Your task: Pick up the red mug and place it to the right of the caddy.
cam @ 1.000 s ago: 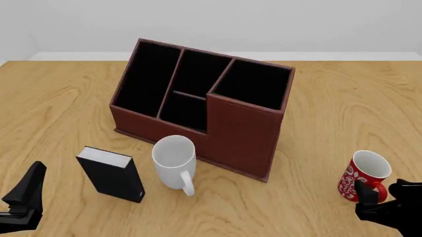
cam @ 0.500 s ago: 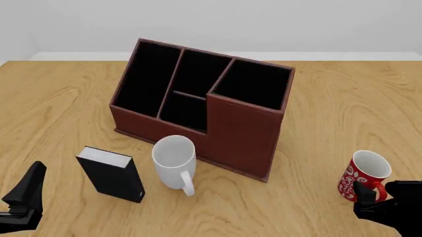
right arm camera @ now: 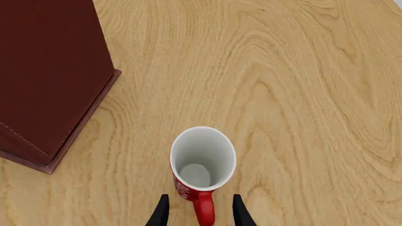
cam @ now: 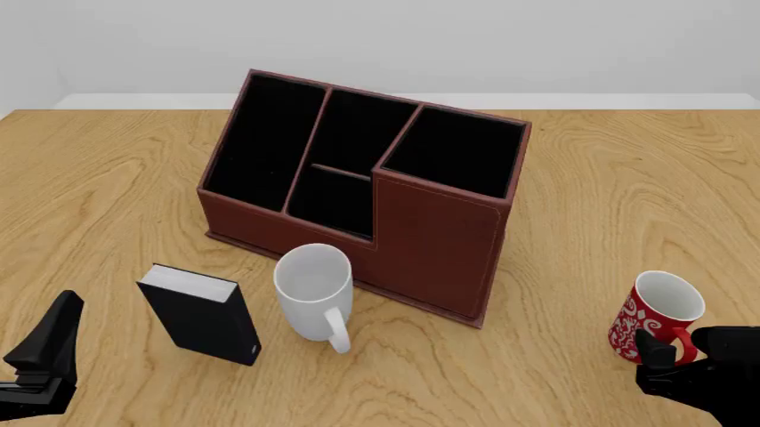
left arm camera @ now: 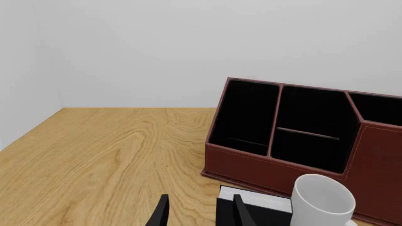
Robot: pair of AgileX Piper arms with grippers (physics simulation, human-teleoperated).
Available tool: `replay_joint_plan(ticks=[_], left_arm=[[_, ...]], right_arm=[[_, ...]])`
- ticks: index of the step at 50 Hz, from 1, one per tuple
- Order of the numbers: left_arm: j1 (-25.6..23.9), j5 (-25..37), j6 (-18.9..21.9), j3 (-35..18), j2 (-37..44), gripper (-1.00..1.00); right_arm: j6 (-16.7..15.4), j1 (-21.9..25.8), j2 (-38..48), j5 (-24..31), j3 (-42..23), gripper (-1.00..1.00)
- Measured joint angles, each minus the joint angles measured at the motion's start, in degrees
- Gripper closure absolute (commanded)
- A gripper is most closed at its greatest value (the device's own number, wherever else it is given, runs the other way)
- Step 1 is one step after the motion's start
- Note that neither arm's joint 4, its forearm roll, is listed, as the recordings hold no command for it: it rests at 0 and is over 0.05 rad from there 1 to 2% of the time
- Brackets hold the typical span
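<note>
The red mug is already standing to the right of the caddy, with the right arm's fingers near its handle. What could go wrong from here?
1. The right gripper straddles only the handle of the red mug, so the upright mug could tip if nudged.
2. Lifted by the handle, it might swing or slip.
3. Moving it left could knock it against the caddy.

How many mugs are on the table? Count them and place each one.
2. The white mug stands in front of the caddy, beside the black box. The red mug stands to the caddy's right, by the right gripper.
</note>
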Motion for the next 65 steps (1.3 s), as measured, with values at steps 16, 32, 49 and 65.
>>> replay_joint_plan(ticks=[16,32,49,65], left_arm=[[0.0,0.0,0.0,0.0,0.0,-1.0],[0.0,0.0,0.0,0.0,0.0,-1.0],[0.0,0.0,0.0,0.0,0.0,-1.0],[0.0,0.0,0.0,0.0,0.0,-1.0]], right_arm=[[-0.9,0.0,-3.0,2.9,0.0,1.0],[-0.8,0.5,-7.5,6.7,0.0,1.0],[-0.3,4.1,-11.7,7.7,-0.3,1.0],[-0.1,9.4,-3.5,0.7,-4.5,1.0]])
